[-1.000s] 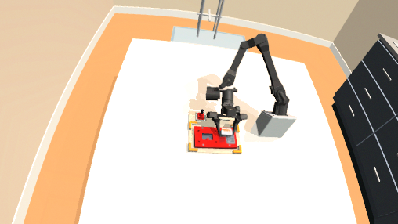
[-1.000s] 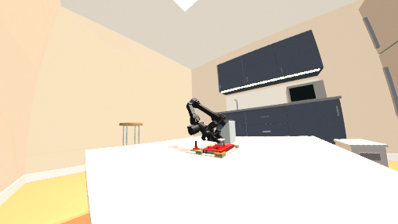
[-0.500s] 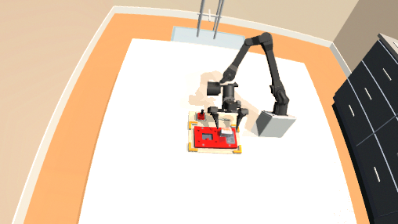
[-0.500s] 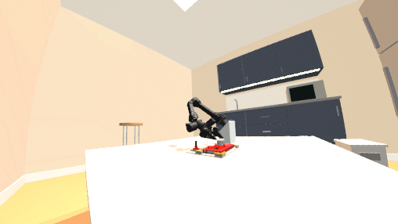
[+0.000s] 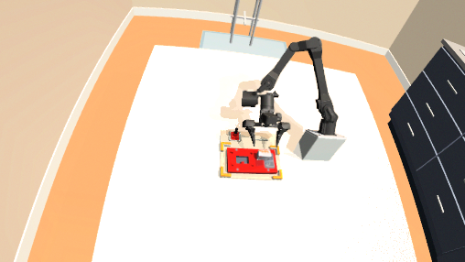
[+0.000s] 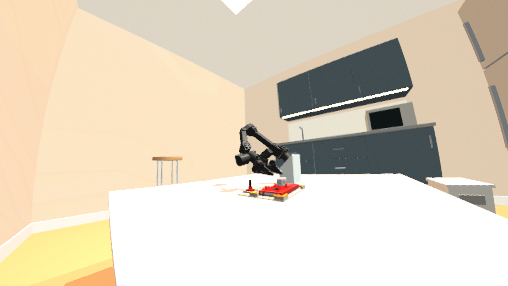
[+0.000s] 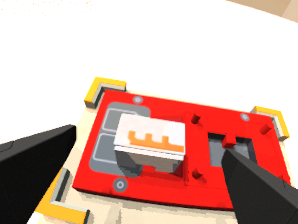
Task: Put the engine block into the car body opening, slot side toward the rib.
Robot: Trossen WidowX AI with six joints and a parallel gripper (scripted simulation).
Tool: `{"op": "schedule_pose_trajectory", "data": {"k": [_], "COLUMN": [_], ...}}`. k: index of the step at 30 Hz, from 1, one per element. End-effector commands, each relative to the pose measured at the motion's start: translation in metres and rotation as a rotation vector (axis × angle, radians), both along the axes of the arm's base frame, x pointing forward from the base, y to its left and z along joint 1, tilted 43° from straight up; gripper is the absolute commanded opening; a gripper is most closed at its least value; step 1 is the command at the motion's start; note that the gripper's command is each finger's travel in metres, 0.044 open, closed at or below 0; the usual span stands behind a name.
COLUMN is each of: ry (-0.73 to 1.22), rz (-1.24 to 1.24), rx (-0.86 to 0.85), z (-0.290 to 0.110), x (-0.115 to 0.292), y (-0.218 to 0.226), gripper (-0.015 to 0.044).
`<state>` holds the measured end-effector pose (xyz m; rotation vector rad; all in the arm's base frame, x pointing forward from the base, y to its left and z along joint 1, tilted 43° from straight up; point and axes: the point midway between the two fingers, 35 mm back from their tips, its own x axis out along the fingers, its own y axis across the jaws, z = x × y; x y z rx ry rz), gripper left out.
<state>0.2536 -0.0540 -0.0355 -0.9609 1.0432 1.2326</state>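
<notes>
Tool (image 7: 143,183) fingers spread wide, gripping nothing, hanging above near edge of car body (image 7: 200,156). Engine block (image 7: 152,139) sits on top of red body, beside empty opening, on desk (image 5: 183,206). It is not seated. We advise straight upward retreat, fingers kept wide, avoiding block, yellow corner brackets (image 7: 103,91) and small red part (image 5: 234,135) beside fixture.

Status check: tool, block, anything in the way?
Tool open, holding nothing, above the body. Block sits on the body beside its empty opening. Nothing between the fingers.
</notes>
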Motion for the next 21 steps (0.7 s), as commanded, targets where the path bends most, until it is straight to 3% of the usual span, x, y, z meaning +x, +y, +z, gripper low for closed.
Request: {"op": "schedule_pose_trajectory", "data": {"k": [1,6,21], "ry": [0.000,0.023,0.211], "rz": [0.000,-0.045,-0.511], "rx": [0.000,-0.009,-0.138], "z": [-0.0003,-0.0012,-0.0087], "x": [-0.0002,-0.0007,-0.0050], "y": [0.0001,0.0009,0.0080], "gripper": [0.0440,0.0440,0.0440]}}
